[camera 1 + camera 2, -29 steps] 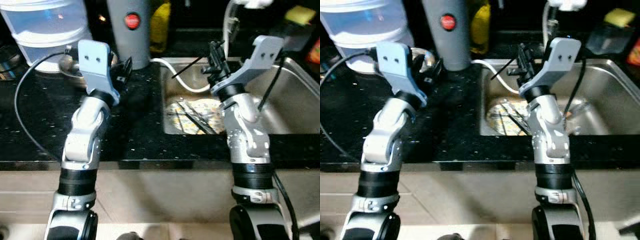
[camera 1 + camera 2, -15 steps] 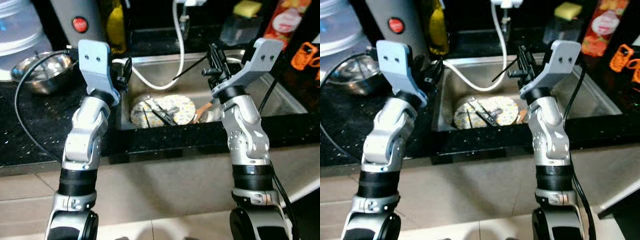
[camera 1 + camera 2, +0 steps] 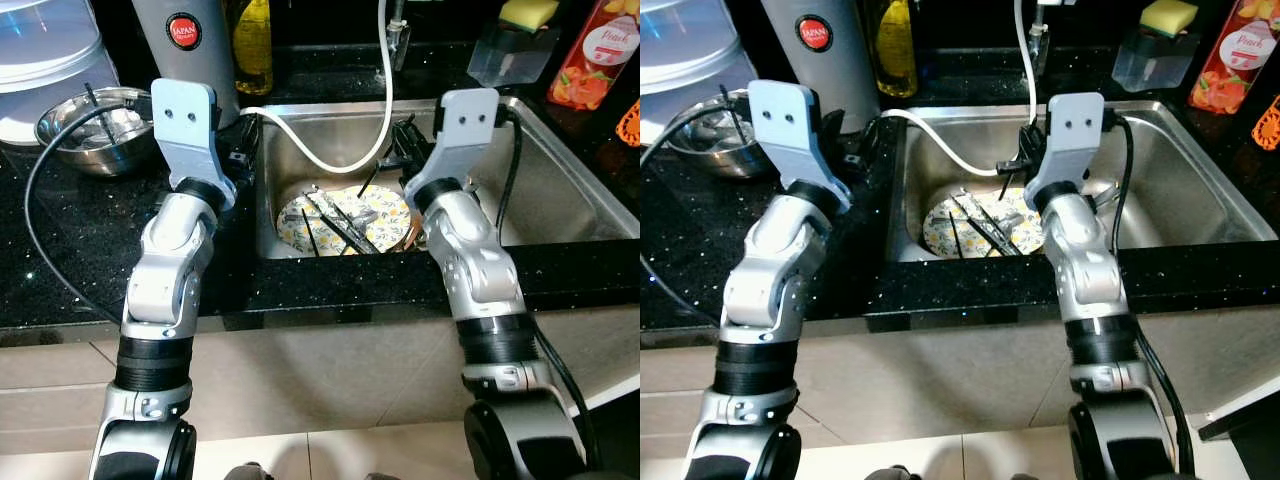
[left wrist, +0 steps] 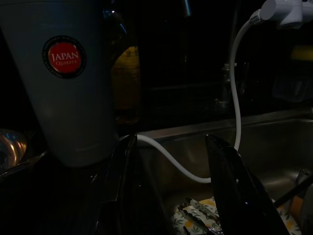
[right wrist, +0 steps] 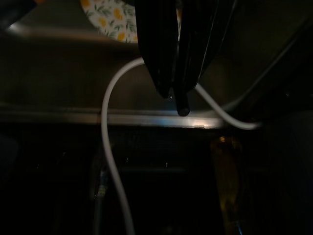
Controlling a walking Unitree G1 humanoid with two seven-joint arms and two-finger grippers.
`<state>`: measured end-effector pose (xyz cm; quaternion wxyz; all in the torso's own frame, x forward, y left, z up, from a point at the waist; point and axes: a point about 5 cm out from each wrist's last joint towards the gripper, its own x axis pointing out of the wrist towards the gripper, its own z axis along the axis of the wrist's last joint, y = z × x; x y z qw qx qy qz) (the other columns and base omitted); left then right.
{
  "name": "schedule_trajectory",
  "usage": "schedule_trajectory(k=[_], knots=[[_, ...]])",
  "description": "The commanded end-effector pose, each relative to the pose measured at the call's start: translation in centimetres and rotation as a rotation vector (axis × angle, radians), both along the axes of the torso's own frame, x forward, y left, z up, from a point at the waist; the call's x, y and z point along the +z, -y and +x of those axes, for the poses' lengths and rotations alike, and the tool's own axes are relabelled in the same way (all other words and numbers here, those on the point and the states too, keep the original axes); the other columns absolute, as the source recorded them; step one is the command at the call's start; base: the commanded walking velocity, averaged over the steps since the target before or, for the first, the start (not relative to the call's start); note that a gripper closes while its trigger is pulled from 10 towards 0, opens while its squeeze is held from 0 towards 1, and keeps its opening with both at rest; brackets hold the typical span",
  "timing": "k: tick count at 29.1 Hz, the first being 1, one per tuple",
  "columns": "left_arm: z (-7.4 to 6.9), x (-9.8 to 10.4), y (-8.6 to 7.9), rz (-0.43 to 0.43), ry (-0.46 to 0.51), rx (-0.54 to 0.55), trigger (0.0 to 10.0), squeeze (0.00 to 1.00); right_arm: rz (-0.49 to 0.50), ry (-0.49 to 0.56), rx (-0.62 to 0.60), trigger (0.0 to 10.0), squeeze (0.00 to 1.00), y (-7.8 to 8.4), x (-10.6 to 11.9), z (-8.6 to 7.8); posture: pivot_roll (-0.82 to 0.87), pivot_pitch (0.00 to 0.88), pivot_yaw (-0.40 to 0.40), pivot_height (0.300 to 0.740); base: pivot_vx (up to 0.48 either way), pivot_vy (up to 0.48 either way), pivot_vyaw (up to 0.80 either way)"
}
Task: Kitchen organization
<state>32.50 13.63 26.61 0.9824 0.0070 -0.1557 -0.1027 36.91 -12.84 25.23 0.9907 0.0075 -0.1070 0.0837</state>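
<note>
A yellow flowered plate (image 3: 388, 212) lies in the steel sink (image 3: 560, 170) with several dark chopsticks and utensils (image 3: 335, 222) across it. My right gripper (image 3: 396, 158) hangs over the sink just beyond the plate, pointing about level. Its fingers (image 5: 168, 54) are pressed together on a thin black chopstick (image 3: 370, 182) that slants down toward the plate. My left gripper (image 3: 246, 150) is over the counter at the sink's left rim, open with nothing in it; its two fingers (image 4: 225, 181) stand apart in the left wrist view.
A white hose (image 3: 310, 150) loops from the faucet across the sink's back left. A steel bowl (image 3: 92, 122), a grey Japan-labelled flask (image 3: 185, 45) and a yellow bottle (image 3: 252, 45) stand on the black counter. A soap dispenser with sponge (image 3: 510, 50) and a peach bottle (image 3: 592, 60) sit at the back right.
The camera has shifted, bringing the sink to the centre. My right gripper has moved down over the sink with the chopstick now pointing at the plate. The left gripper kept its height but shifted a little.
</note>
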Motion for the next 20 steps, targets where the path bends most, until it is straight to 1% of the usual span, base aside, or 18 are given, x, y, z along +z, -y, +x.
schedule_trajectory(k=[1,3,4,5,12,17,18,19,20], knots=[[-0.4,0.2,-0.2,-0.001,0.003,0.0,10.0,0.0,-0.009,-0.068,-0.034,10.0,0.0,0.7,-0.3,0.9,0.11,0.084,0.0,0.74,0.0,0.0,0.0],[-0.5,0.3,-0.3,0.0,0.004,0.002,10.0,0.0,-0.003,-0.086,-0.04,10.0,0.0,0.8,-0.3,1.1,0.11,0.084,0.0,0.74,0.0,0.0,0.0],[-0.6,0.4,-0.4,0.001,0.005,0.006,10.0,0.0,-0.007,-0.11,-0.042,10.0,0.0,0.9,-0.4,1.4,0.12,0.096,-0.01,0.74,0.0,0.0,0.0],[-0.9,0.6,-0.8,0.006,0.008,0.017,10.0,0.0,-0.012,-0.159,-0.047,10.0,0.0,1.2,-0.4,2.0,0.14,0.111,-0.021,0.74,0.0,0.0,0.0],[-1.9,0.7,-1.3,0.012,0.01,0.032,10.0,0.0,-0.002,-0.189,-0.043,10.0,0.0,1.6,-0.1,2.7,0.16,0.129,-0.042,0.74,0.0,0.0,0.0],[-3.0,0.9,-1.6,0.019,0.011,0.047,10.0,0.0,0.093,-0.258,-0.107,10.0,0.0,2.3,-0.3,3.5,0.2,0.153,-0.068,0.74,0.0,0.0,0.0],[-3.1,0.8,-1.7,0.023,0.009,0.052,10.0,0.0,0.114,-0.276,-0.098,10.0,0.0,2.0,-0.5,3.6,0.21,0.156,-0.072,0.74,0.0,0.0,0.0],[-3.3,0.7,-1.8,0.026,0.003,0.061,10.0,0.0,0.114,-0.292,-0.07,10.0,0.0,1.2,-0.7,3.8,0.21,0.161,-0.079,0.74,0.0,0.0,0.0],[-3.3,0.7,-1.8,0.026,0.003,0.061,10.0,0.0,0.114,-0.292,-0.07,10.0,0.0,1.2,-0.7,3.8,0.21,0.161,-0.079,0.74,0.0,0.0,0.0]])
